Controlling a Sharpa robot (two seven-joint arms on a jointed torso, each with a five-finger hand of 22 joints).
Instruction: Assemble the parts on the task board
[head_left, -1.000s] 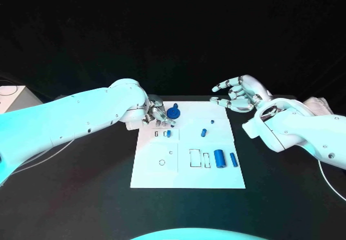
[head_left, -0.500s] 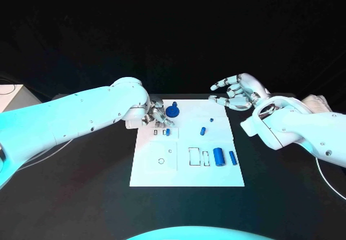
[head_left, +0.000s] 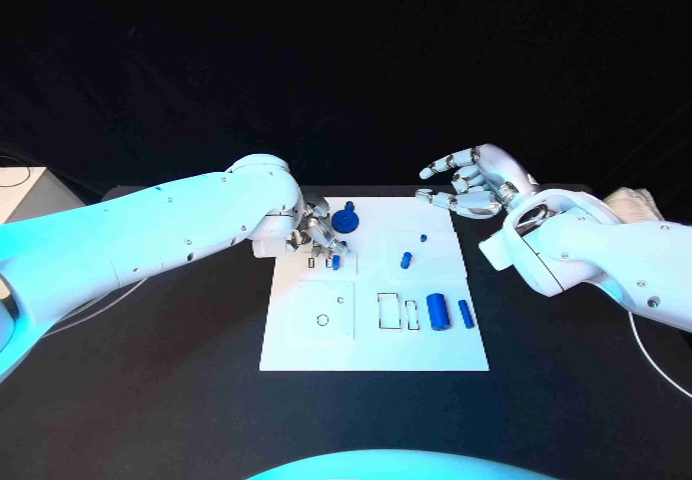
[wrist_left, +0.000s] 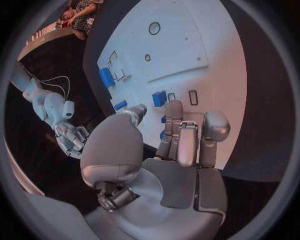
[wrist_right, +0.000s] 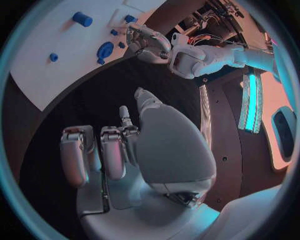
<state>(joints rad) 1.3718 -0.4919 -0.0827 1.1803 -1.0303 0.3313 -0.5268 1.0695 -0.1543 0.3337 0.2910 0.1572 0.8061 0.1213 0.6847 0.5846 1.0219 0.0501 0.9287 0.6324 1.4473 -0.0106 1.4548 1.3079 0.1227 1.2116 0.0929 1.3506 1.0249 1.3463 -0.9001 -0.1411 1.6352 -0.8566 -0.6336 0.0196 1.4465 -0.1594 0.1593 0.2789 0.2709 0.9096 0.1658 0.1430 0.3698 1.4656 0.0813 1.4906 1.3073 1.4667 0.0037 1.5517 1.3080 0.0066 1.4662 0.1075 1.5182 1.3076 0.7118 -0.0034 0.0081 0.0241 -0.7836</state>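
A black table (head_left: 173, 400) spreads in front of me, and in its middle lies the white task board (head_left: 375, 340), a long plate running away from my body. My left arm reaches in over the board's far left corner; my left hand (head_left: 317, 232) hangs there with its fingers (wrist_left: 187, 142) drawn close together and pointing down at the board. I cannot tell whether they pinch anything. My right hand (head_left: 470, 185) floats off the board's far right corner, above bare table, fingers loosely curled and apart, holding nothing. Just beside my left fingers, at the far edge, sits a round blue part (head_left: 346, 222). Right below my fingertips a small blue block (wrist_left: 159, 98) stands beside a slot. Near the board's right edge, well apart from both hands, a thick blue cylinder (head_left: 437, 315) lies beside a thinner blue rod (head_left: 466, 313). Between them and the far edge lie a short blue peg (head_left: 407, 262) and a tiny blue stud (head_left: 423, 238).
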